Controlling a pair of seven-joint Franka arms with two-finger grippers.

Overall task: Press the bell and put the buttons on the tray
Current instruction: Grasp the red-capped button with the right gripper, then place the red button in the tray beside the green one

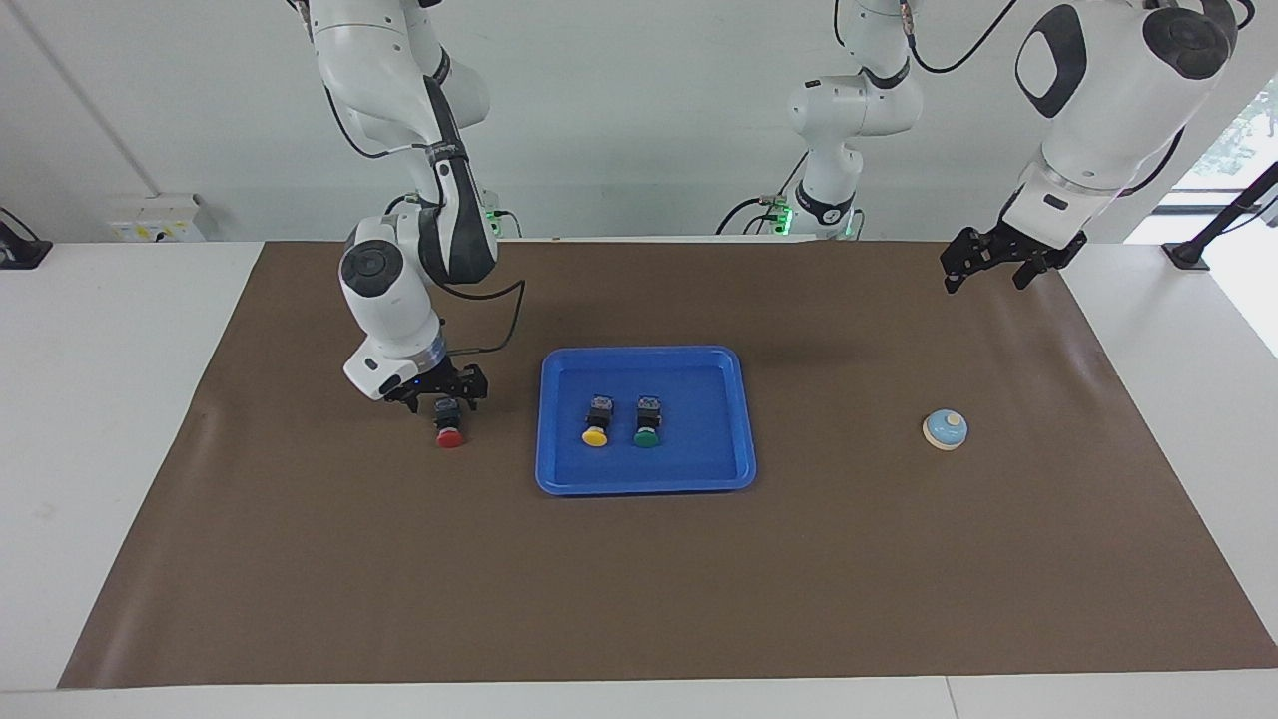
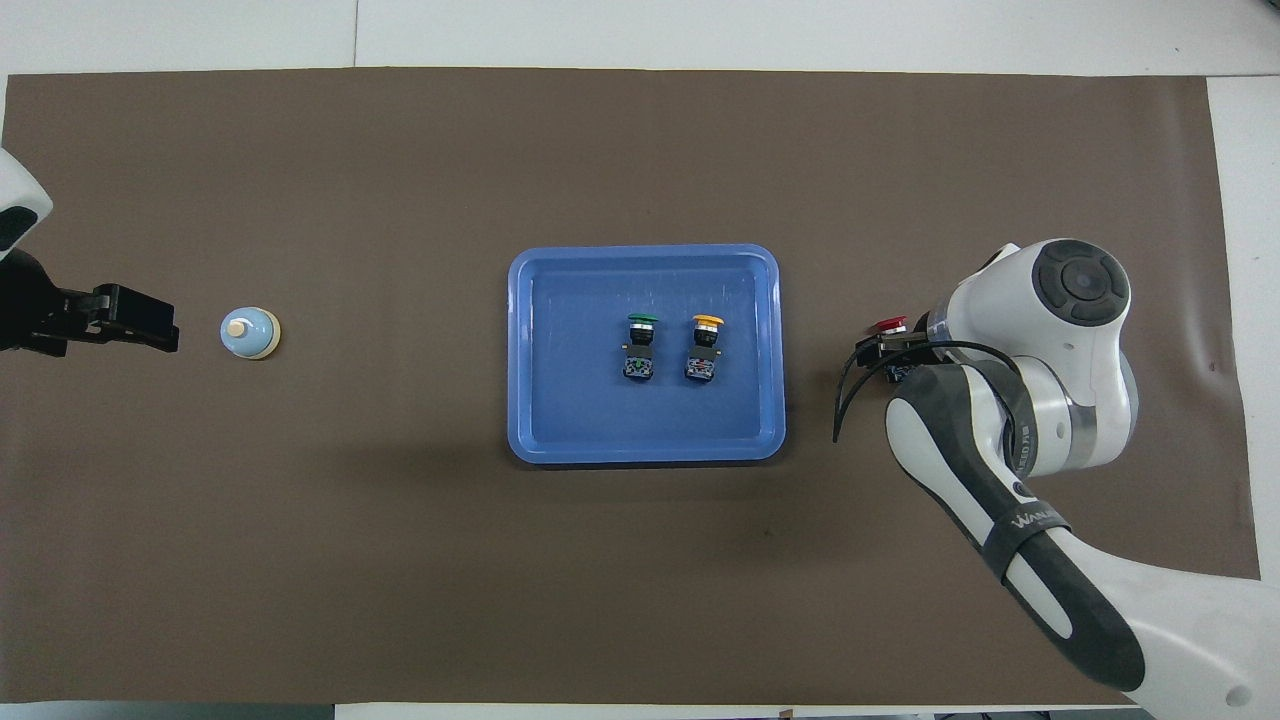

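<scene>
Right tool [image 1: 446, 391], low over the brown mat toward the right arm's end of the table: its fingers sit on either side of the black body of the red button [image 1: 450, 436], which lies on the mat beside the tray, outside its rim, with the cap turned away from the robots. Whether the fingers are already pressed against the body cannot be told; in the overhead view the arm's wrist covers most of the button (only the red cap [image 2: 890, 324] shows).

Blue tray [image 1: 644, 483], at the middle of the mat: it holds the yellow button [image 1: 596, 421] and the green button [image 1: 647, 420], lying side by side, apart from each other, black bodies nearer the robots and caps farther. The yellow one is on the side toward the red button.

Left tool [image 1: 984, 273], raised in the air over the mat toward the left arm's end: fingers spread apart, holding nothing; this arm waits.

Bell [image 1: 945, 429], upright on the mat toward the left arm's end, well apart from the tray: light blue dome, pale knob, cream rim. Nothing touches it.

Table [image 1: 110, 419]: white, the mat covering most of it.
</scene>
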